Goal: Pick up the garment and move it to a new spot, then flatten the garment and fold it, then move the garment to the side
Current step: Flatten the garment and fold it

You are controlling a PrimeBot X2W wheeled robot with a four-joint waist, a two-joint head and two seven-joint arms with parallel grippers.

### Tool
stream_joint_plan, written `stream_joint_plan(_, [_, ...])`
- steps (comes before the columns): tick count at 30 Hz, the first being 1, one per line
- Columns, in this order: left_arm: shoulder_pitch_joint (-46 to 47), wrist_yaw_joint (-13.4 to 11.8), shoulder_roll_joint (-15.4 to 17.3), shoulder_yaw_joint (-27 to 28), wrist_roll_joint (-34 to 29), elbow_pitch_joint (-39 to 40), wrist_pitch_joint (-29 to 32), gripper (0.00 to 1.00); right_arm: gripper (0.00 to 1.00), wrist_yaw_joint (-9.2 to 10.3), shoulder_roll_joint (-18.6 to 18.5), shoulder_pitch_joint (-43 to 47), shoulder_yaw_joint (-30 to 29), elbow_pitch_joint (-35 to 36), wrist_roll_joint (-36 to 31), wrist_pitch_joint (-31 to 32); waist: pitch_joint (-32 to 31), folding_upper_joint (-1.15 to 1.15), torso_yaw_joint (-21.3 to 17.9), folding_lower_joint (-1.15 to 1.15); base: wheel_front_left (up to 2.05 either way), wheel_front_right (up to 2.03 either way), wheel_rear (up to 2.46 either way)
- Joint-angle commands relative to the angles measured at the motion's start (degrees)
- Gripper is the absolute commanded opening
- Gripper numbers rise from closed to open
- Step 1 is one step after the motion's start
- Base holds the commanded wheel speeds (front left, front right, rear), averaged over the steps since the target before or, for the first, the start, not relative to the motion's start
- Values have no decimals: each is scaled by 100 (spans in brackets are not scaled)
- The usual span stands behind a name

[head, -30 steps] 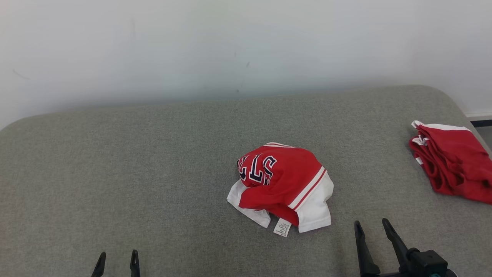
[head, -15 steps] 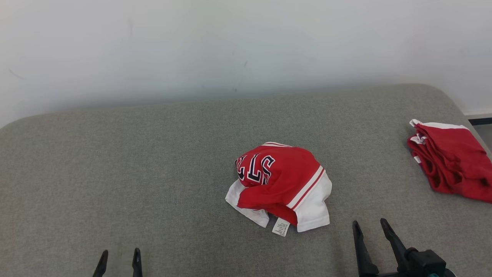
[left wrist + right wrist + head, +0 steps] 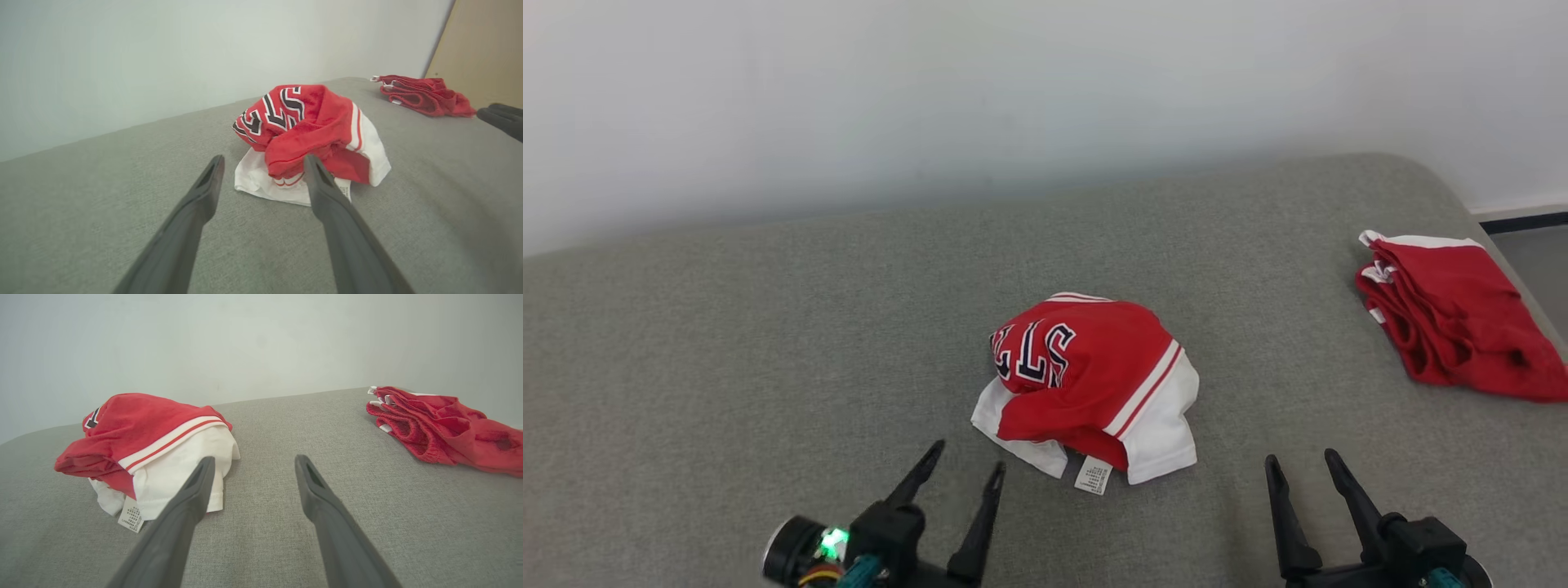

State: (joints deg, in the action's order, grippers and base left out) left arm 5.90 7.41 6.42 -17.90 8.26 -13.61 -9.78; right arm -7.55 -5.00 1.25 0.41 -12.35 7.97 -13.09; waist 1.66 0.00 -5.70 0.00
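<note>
Garment (image 3: 1086, 390) sits bunched in a heap at mid-cushion (image 3: 768, 343), red side up with navy-and-white lettering on its 10 o'clock face. A white panel with a red stripe hangs down the 4 o'clock side, and the care label (image 3: 1093, 475) lies on the fabric at its 6 o'clock edge. Left gripper (image 3: 966, 457) is at the heap's 7 o'clock, fingers spread, nothing between them. Its tips point at the white hem and sit just beside it, with a strip of cushion between in the head view. Right gripper (image 3: 1300, 457) is at the heap's 4 o'clock, also spread and empty, clear of the cloth. Second red pile (image 3: 1445, 327), roughly folded, lies well apart at the heap's 2 o'clock, near the cushion's right edge. Plain pale wall (image 3: 931, 98) runs behind, at 12 o'clock.
</note>
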Motion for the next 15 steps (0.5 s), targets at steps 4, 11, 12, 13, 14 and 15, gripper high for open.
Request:
stream_joint_plan(4, [810,-4,389,-878,150,-157,431,100,100,15,-12,-129,37,11,33,1,254,0,-384,0,0,0,0])
stream_joint_plan(11, [1521,-3,709,-1364,48,-714,785,100,100,15,11,-205,35,-32,48,-57,421,0,-863,0,0,0,0])
stream_joint_plan(12, [1573,-3,728,-1371,44,-768,771,100,100,15,13,-207,37,-40,53,-58,439,0,-916,0,0,0,0])
stream_joint_plan(13, [1605,-2,740,-1410,43,-821,766,100,100,15,12,-209,45,-55,59,-63,449,0,-961,0,0,0,0])
stream_joint_plan(14, [1633,-2,738,-1446,55,-867,753,100,100,15,14,-212,50,-63,68,-65,459,0,-1003,0,0,0,0])
stream_joint_plan(15, [1668,-2,735,-1469,74,-908,734,100,100,15,18,-223,66,-70,79,-74,471,0,-1047,0,0,0,0])
